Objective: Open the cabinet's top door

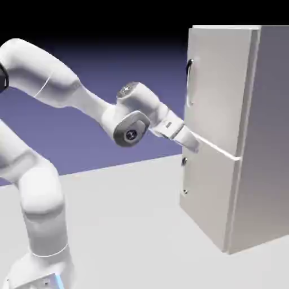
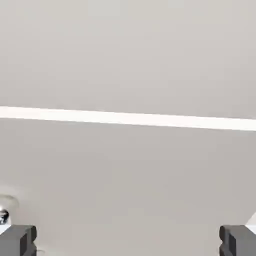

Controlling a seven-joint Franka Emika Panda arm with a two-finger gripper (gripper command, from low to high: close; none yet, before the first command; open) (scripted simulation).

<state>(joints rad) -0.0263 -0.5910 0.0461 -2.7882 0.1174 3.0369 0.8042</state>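
The tall light-grey cabinet stands at the right of the exterior view. Its top door is flush and carries a slim vertical bar handle near its left edge. My gripper points at the cabinet front, close to the seam between the two doors and well below the handle. In the hand view the fingertips sit far apart at the bottom corners, so the gripper is open with nothing between them. Grey door panels fill that view, with the bright seam running across it.
The shorter lower door has a vertical bar handle along its left edge; the handle's upper end shows at the lower left of the hand view. The cabinet rests on the pale table.
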